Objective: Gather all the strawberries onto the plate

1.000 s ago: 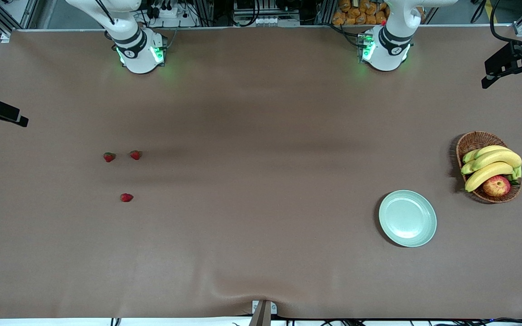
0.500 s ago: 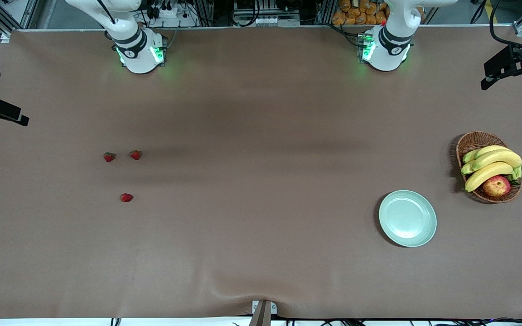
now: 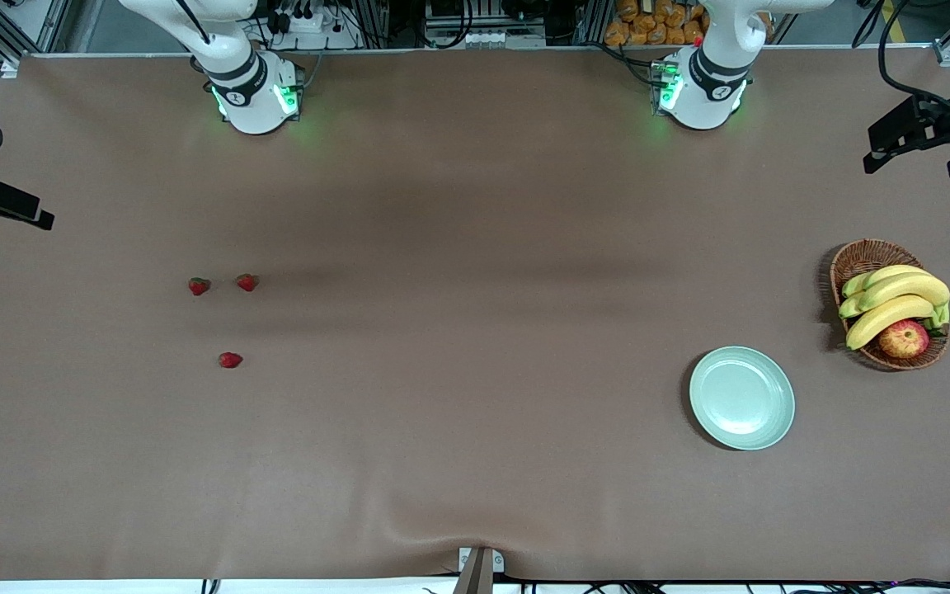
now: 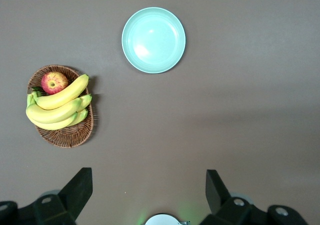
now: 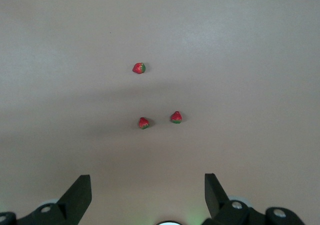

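Three small red strawberries lie on the brown table toward the right arm's end: two side by side point(image 3: 199, 286) point(image 3: 246, 283) and one point(image 3: 230, 360) nearer to the front camera. The right wrist view shows them too point(image 5: 139, 68) point(image 5: 144, 123) point(image 5: 176, 117). The pale green plate point(image 3: 741, 398) point(image 4: 153, 40) sits bare toward the left arm's end. My right gripper point(image 5: 146, 177) hangs high over the table, open and holding nothing. My left gripper point(image 4: 150, 171) point(image 3: 910, 167) is also high up, open and holding nothing, over the table's end near the basket.
A wicker basket point(image 3: 854, 256) point(image 4: 65, 135) with bananas point(image 3: 895, 301) and a red-yellow apple point(image 3: 904, 338) stands beside the plate, slightly farther from the front camera. Both arm bases point(image 3: 254, 95) point(image 3: 702, 91) stand along the table's back edge.
The left gripper has drifted a little toward the table's middle. The right gripper has barely moved. The strawberries, plate and basket lie where they were.
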You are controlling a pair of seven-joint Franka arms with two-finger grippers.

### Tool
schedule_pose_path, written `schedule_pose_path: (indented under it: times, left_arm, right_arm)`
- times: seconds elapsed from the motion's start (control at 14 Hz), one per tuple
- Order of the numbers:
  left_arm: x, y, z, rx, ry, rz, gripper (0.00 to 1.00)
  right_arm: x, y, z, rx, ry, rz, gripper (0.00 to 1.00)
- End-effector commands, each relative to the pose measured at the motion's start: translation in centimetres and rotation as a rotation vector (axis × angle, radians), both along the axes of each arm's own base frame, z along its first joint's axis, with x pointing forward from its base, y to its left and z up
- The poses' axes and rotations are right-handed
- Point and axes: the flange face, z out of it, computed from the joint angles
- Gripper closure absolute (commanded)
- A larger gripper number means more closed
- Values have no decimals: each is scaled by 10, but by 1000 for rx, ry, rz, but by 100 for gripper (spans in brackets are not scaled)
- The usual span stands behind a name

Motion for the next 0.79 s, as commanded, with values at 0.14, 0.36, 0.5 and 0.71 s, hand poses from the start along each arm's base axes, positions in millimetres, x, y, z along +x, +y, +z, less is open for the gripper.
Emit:
schedule_pose_path:
  times: [0.14, 0.36, 0.5, 0.71]
  left_arm:
    - [1, -6, -4, -12, 6, 6, 0]
    - [12, -4, -23, -7, 45, 10, 0]
    - [36, -4, -57, 13, 96, 13, 0]
    - [71, -3, -102, 29, 93, 18, 0]
  right_arm:
    - [1, -12, -10, -10, 22, -10, 0]
    - [14, 4, -31, 6, 44, 19, 0]
    - [32, 10, -63, 14, 74, 29, 0]
    - [57, 7, -109, 14, 92, 25, 0]
